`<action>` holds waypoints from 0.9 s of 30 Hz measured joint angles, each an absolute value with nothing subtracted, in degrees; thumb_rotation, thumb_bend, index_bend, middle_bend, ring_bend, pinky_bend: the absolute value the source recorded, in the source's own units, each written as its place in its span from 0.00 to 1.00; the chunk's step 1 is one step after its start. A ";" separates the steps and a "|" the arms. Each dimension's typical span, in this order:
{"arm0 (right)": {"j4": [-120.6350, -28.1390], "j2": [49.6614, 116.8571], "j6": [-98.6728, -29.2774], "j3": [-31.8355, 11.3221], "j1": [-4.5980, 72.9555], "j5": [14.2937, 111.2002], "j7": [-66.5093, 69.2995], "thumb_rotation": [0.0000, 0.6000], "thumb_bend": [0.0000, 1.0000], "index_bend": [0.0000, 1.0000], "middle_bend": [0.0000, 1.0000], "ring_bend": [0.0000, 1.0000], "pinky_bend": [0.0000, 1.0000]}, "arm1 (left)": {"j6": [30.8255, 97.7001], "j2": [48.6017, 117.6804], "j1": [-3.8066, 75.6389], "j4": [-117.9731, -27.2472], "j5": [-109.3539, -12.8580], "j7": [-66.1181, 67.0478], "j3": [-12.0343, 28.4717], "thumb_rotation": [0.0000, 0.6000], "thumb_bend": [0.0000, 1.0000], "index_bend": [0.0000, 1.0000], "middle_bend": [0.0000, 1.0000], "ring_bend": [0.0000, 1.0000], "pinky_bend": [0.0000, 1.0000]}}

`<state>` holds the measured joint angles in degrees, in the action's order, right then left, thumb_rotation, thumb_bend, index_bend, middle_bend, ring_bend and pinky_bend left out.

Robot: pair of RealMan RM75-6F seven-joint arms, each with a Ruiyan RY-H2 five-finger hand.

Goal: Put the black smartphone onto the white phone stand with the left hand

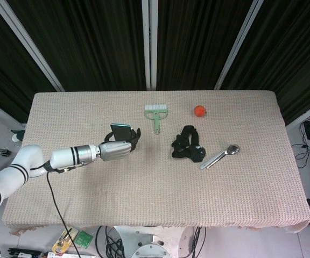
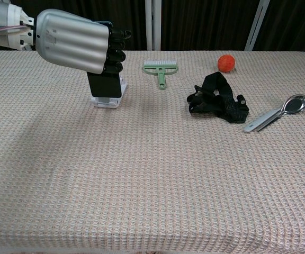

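Observation:
My left hand (image 1: 117, 149) (image 2: 73, 45) grips the black smartphone (image 2: 104, 84) (image 1: 120, 130), holding it upright. The phone's lower part hangs right in front of the white phone stand (image 2: 108, 101), whose base shows just below it. Whether the phone rests on the stand I cannot tell, since the hand and the phone cover the stand's top. In the head view the stand is hidden behind the hand. My right hand is in neither view.
A green brush (image 1: 155, 114) (image 2: 161, 70) lies right of the stand. A black strap bundle (image 1: 187, 144) (image 2: 217, 99), a metal spoon (image 1: 220, 156) (image 2: 277, 113) and an orange ball (image 1: 199, 110) (image 2: 226, 62) lie further right on the beige cloth-covered table (image 1: 155, 204).

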<state>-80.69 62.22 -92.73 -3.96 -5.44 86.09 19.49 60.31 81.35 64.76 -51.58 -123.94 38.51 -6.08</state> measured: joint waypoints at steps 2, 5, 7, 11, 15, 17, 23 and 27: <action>-80.86 62.15 -92.69 -3.94 -5.38 86.08 18.82 1.00 0.08 0.00 0.00 0.00 0.00 | 60.85 81.54 64.67 -51.29 -123.85 38.16 -6.34 1.00 0.44 0.53 0.52 0.35 0.23; -81.26 61.99 -92.69 -3.93 -5.38 85.92 17.65 1.00 0.08 0.00 0.00 0.00 0.00 | 61.64 82.03 64.56 -50.49 -123.77 37.72 -6.74 1.00 0.45 0.53 0.52 0.35 0.24; -81.33 61.91 -92.67 -3.88 -5.44 85.88 17.62 1.00 0.08 0.00 0.00 0.00 0.00 | 61.85 82.47 64.44 -49.94 -123.59 37.38 -7.05 1.00 0.45 0.53 0.52 0.35 0.23; -81.28 61.82 -92.89 -3.97 -5.55 85.76 17.72 1.00 0.08 0.00 0.00 0.00 0.00 | 62.43 83.32 64.27 -49.30 -123.20 37.20 -7.40 1.00 0.45 0.52 0.52 0.35 0.24; -81.27 61.78 -92.95 -3.96 -5.61 85.80 18.20 1.00 0.08 0.00 0.00 0.00 0.00 | 62.35 84.12 64.23 -48.77 -122.61 36.99 -7.55 1.00 0.45 0.52 0.52 0.35 0.23; -81.12 61.78 -92.88 -3.92 -5.66 85.72 18.40 1.00 0.08 0.00 0.00 0.00 0.00 | 62.23 84.47 64.18 -48.38 -122.42 36.83 -7.86 1.00 0.45 0.52 0.52 0.35 0.24; -80.47 61.90 -92.36 -4.14 -5.62 85.04 18.95 1.00 0.09 0.00 0.00 0.00 0.00 | 62.25 85.24 63.88 -47.25 -121.81 36.39 -8.53 1.00 0.45 0.52 0.51 0.34 0.23; -80.46 61.96 -92.25 -4.19 -5.50 85.10 18.77 1.00 0.09 0.00 0.00 0.00 0.00 | 62.26 85.40 63.87 -46.73 -121.33 36.23 -8.72 1.00 0.45 0.52 0.51 0.34 0.23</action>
<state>-80.46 61.96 -92.25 -4.19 -5.50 85.10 18.77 62.26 85.40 63.87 -46.73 -121.33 36.23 -8.72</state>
